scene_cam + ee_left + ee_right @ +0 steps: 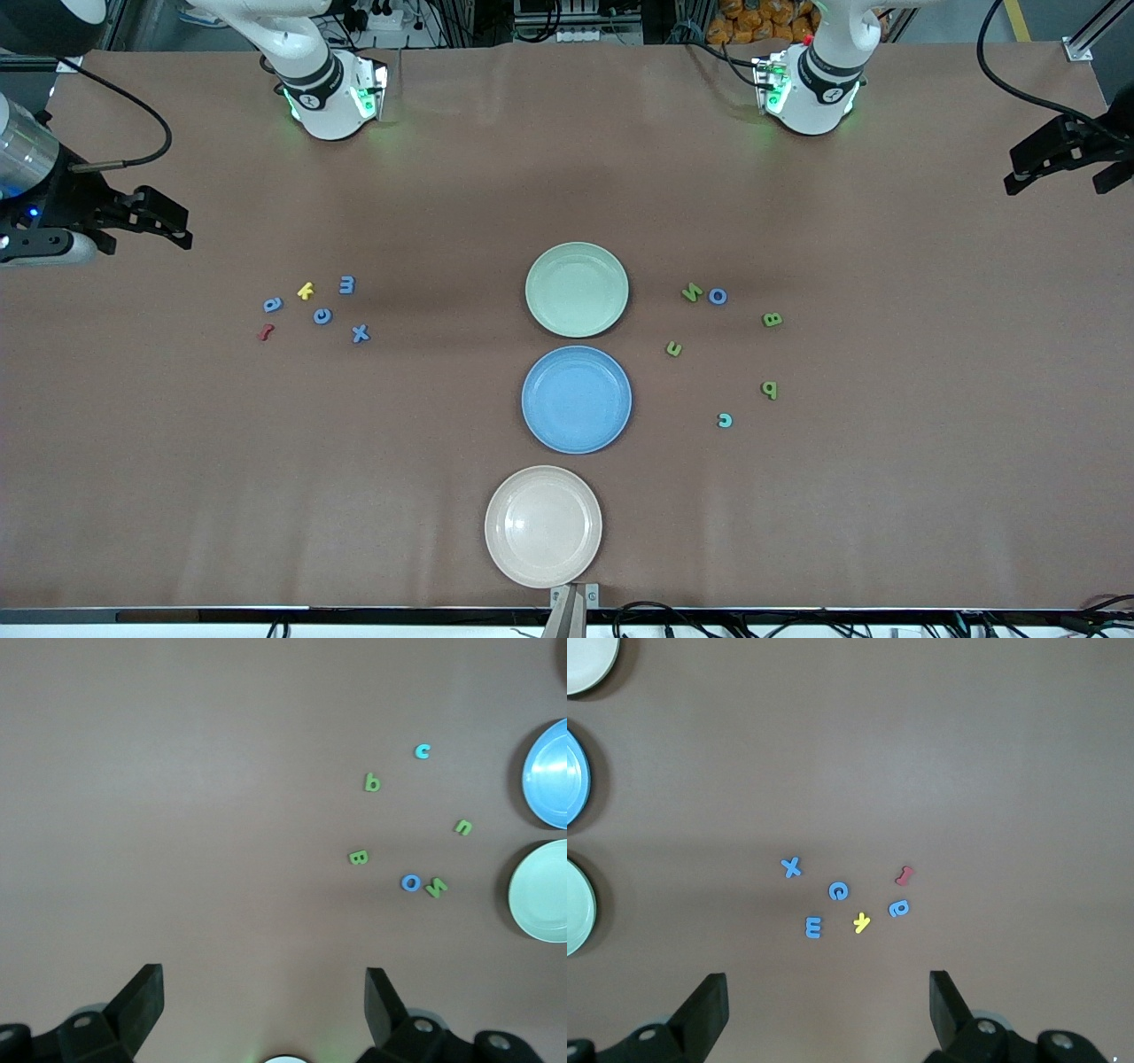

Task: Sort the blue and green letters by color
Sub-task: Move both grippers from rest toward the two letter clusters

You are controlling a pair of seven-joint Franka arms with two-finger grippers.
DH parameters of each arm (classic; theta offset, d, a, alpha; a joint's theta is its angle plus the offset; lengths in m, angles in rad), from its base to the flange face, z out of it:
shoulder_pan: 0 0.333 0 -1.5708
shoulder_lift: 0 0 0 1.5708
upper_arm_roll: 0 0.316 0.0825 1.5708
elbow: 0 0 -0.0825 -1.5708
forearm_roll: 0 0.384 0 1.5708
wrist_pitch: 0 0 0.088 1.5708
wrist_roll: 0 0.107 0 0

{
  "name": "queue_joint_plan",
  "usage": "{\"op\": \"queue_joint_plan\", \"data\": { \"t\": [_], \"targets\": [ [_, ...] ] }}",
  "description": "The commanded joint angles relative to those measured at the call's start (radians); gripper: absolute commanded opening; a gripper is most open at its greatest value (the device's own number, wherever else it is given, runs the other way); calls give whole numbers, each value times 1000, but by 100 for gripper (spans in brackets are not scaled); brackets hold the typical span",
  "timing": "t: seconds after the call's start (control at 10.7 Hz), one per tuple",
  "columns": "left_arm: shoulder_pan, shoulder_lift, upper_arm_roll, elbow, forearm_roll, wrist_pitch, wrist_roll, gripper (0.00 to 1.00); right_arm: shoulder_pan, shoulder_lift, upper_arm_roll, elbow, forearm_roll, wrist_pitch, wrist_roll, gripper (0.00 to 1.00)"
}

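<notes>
Toward the right arm's end of the table lie several blue letters: p (pixel 270 305), m (pixel 346 284), c (pixel 322 315) and x (pixel 360 333). Toward the left arm's end lie green letters N (pixel 691 291), B (pixel 772 320), n (pixel 674 348) and b (pixel 770 389), with a blue O (pixel 718 296) and a light blue c (pixel 725 421) among them. My right gripper (pixel 182 229) hangs open and empty at its end of the table, its fingers (pixel 709 1001) wide apart. My left gripper (pixel 1052 188) waits open and empty at the other end, over bare table (pixel 264 979).
Three empty plates stand in a row at mid-table: green (pixel 577 290), blue (pixel 577 399), and beige (pixel 543 526) nearest the front camera. A yellow k (pixel 306 290) and a dark red squiggly letter (pixel 265 332) lie among the blue letters.
</notes>
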Motion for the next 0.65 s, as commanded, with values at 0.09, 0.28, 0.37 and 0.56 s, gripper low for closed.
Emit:
{"op": "queue_joint_plan", "data": {
  "t": [0.09, 0.28, 0.37, 0.56],
  "targets": [
    [4, -4, -7, -1, -54, 16, 20, 100, 8, 6, -7, 10, 17, 2, -2, 100],
    [2, -2, -5, 2, -51, 16, 20, 100, 8, 6, -6, 10, 17, 2, -2, 100],
    [2, -1, -5, 2, -45, 16, 18, 100, 8, 6, -6, 10, 17, 3, -2, 100],
    [10, 26, -4, 2, -41, 21, 17, 100, 2, 2, -9, 13, 17, 4, -5, 100]
  ]
}}
